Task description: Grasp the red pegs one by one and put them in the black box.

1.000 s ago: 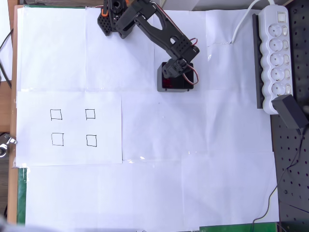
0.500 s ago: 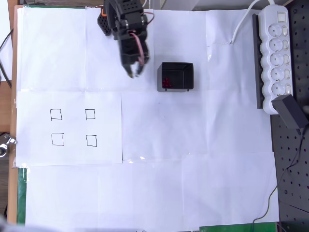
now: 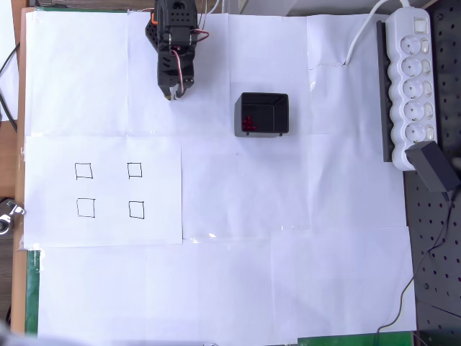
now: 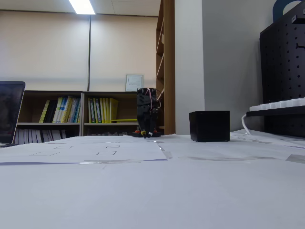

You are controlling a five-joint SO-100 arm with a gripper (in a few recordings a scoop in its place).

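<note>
In the overhead view, the black arm sits folded at the upper left of the frame, its gripper [image 3: 173, 92] pointing down the picture over bare white paper [image 3: 288, 216]. Whether its jaws are parted cannot be told from here, and nothing shows between them. The black box [image 3: 263, 114] stands well apart to its right, upper centre, with the red pegs [image 3: 248, 124] clustered in its lower-left corner. Four drawn squares [image 3: 108, 190] at centre left stand bare.

In the fixed view, low across the table, the arm [image 4: 147, 112] stands upright at mid-frame, with the box just right of it, its walls hiding the contents.

The pegs look tiny, light and rigid, likely to roll or slip; each would want a fingertip pinch across its round sides.
</note>
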